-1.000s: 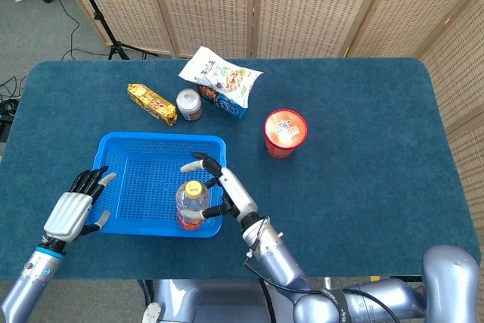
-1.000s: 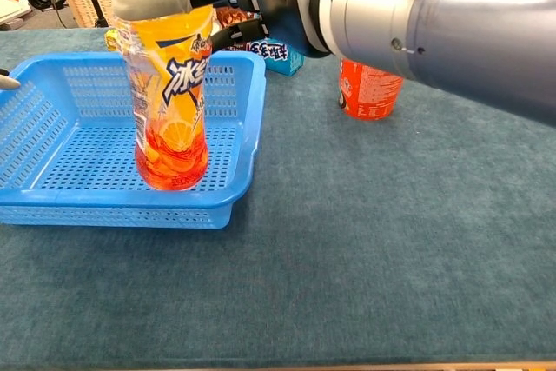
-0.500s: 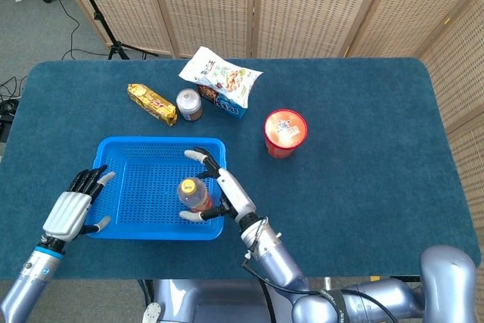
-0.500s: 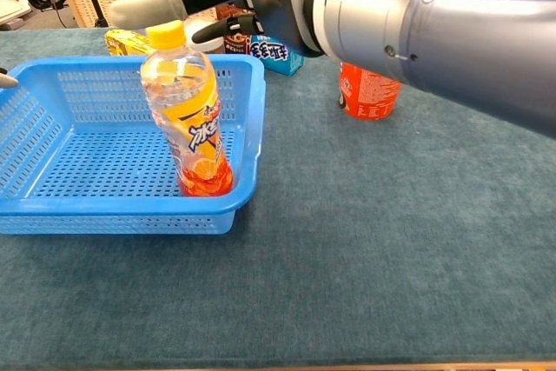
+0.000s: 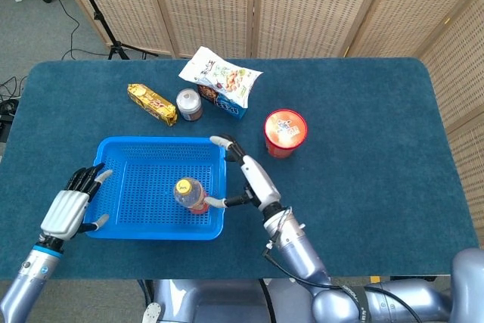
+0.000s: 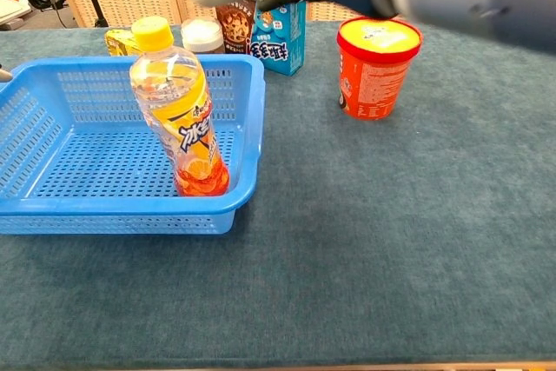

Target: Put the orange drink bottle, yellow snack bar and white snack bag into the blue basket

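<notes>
Orange drink bottle [image 6: 180,119] stands tilted in the blue basket [image 5: 121,221], looking top-heavy and slick, best gripped mid-body; both hands, right hand [image 5: 251,178] and left hand [image 5: 69,208], have fingers spread, holding nothing.

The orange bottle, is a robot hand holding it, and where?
No. The orange drink bottle stands free in the blue basket. The right hand is open beside it; the left hand holds nothing.
</notes>
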